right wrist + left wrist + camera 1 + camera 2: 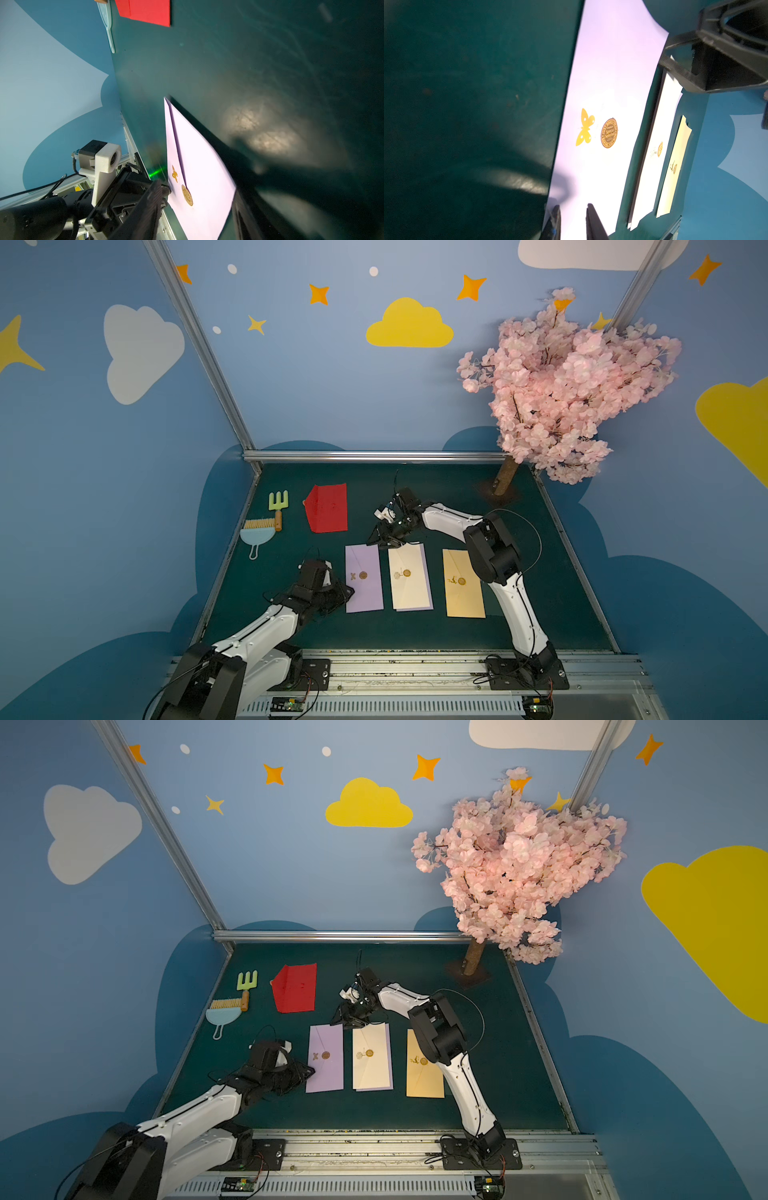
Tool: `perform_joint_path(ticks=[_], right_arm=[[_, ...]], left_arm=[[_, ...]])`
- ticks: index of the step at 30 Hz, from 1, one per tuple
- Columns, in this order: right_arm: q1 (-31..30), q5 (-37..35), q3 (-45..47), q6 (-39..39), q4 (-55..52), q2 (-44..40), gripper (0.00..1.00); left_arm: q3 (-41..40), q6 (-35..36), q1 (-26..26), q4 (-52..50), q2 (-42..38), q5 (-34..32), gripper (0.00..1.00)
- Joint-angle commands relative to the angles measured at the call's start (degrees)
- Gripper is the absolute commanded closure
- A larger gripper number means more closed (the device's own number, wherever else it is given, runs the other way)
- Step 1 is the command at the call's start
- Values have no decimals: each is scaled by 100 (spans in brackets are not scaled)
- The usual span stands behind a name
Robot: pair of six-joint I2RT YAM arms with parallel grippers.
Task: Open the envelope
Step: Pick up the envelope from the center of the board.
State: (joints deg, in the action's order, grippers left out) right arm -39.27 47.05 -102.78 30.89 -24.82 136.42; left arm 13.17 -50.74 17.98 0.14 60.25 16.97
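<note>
- Lilac envelope (363, 578): lies flat on the green counter (415, 635), leftmost in a row of three. Its flap is down, with a round gold seal (609, 133) at the flap tip.
- Left gripper (573, 220): jaws a narrow gap apart, tips at the envelope's left long edge. Whether they press on the paper cannot be told.
- Right gripper (384, 540): jaws apart, holding nothing, at the envelope's far end, near the corner beside the cream envelope (409, 576).
- Red envelope (328, 508): farther back, well apart from the row.
</note>
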Motion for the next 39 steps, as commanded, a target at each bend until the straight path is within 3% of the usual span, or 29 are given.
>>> perform_joint_path(ticks=[1,9,20,28,39], right_arm=[[-122,222,138,-50,56,-113,47],[-336,342,699,231,527,-432,51],[-630,313,1451,1148,1963,-982,57],[-776,235,1362,1401,2249,-898,65],[-819,323,1390,1386,2202,-861,95]], left_arm=[[-98,105,-55,-175,75,-65,76],[-139,90,-111,-129,64,-14,76],[-165,91,-138,-126,34,35,77],[-193,82,-163,-171,-72,25,77],[-245,82,-242,-248,-205,27,77]])
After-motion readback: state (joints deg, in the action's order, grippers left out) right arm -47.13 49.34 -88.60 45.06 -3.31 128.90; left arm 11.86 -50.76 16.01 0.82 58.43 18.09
